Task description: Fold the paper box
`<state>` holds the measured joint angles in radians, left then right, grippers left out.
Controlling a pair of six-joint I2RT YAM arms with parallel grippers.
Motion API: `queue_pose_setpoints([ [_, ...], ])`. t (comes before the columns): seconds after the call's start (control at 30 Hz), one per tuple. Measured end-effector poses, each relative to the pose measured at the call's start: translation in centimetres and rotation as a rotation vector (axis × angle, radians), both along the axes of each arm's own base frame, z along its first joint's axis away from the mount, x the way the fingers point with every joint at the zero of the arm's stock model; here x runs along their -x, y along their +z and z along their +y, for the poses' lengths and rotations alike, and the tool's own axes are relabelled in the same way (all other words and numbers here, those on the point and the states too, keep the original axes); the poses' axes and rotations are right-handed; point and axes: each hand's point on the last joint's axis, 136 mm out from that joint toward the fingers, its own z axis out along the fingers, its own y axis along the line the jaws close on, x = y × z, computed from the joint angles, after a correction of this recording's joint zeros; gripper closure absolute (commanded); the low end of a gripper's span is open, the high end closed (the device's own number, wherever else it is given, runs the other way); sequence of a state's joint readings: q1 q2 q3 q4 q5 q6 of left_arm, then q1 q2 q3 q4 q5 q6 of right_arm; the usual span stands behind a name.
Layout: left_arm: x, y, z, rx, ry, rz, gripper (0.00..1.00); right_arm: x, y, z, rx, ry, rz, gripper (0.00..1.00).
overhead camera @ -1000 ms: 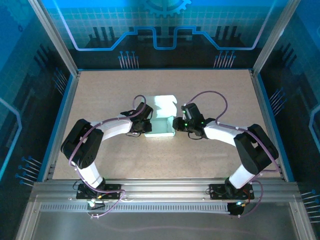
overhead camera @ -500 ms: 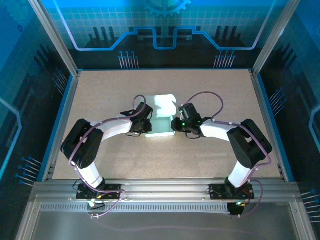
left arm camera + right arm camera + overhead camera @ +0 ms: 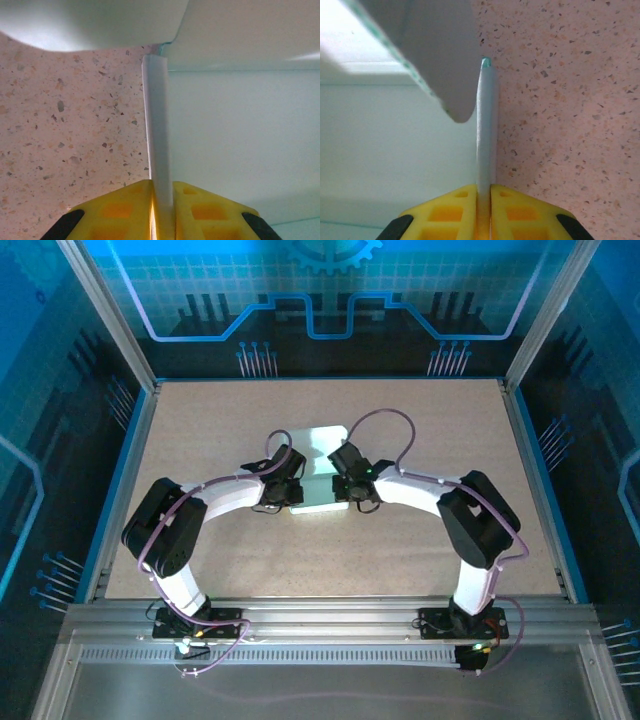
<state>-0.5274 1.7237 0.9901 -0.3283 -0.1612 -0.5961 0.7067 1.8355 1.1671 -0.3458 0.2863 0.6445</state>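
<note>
- One broad speckled beige tabletop point(image 3: 200, 540) spans the top view, w/ metal rails and blue edging round it.
- Two white-and-black arms come next. The left arm point(image 3: 215, 502) bends in from the near-left base and the right arm point(image 3: 440, 502) from the near-right. Purple cables loop over both, and the wrists meet near table centre.
- Pale mint thin-card paper box point(image 3: 318, 445) sits on the tabletop at centre, btwn the two wrists. It is partly folded: base flat, both side walls raised, lighter flap at the far end.
- left gripper point(image 3: 290, 490) is at the box's left side. In the left wrist view it is clenched on the upright left wall point(image 3: 157, 125), seen edge-on, w/ yellow pads point(image 3: 125, 205) pressed to both faces. Box base lies right of that wall, bare tabletop left of it.
- right gripper point(image 3: 345, 485) is at the box's right side. In the right wrist view it pinches the right wall point(image 3: 487, 125) the same way, yellow pads tight on the card. Box base lies left, tabletop right.
- Rounded flap point(image 3: 435, 60) hangs over the top of the right wrist view, close to the lens & blurred.
</note>
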Motion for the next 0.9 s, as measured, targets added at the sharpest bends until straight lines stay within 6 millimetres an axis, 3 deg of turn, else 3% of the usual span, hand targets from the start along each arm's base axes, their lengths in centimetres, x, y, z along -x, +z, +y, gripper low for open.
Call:
queue_pose_setpoints([
  [0.4, 0.0, 0.0, 0.1, -0.001, 0.001, 0.002, 0.82, -0.4, -0.3, 0.2, 0.239, 0.019, 0.004, 0.85],
  [0.9, -0.5, 0.2, 0.3, 0.023, 0.012, -0.005, 0.82, -0.7, -1.5, 0.0, 0.317, 0.023, 0.054, 0.86],
])
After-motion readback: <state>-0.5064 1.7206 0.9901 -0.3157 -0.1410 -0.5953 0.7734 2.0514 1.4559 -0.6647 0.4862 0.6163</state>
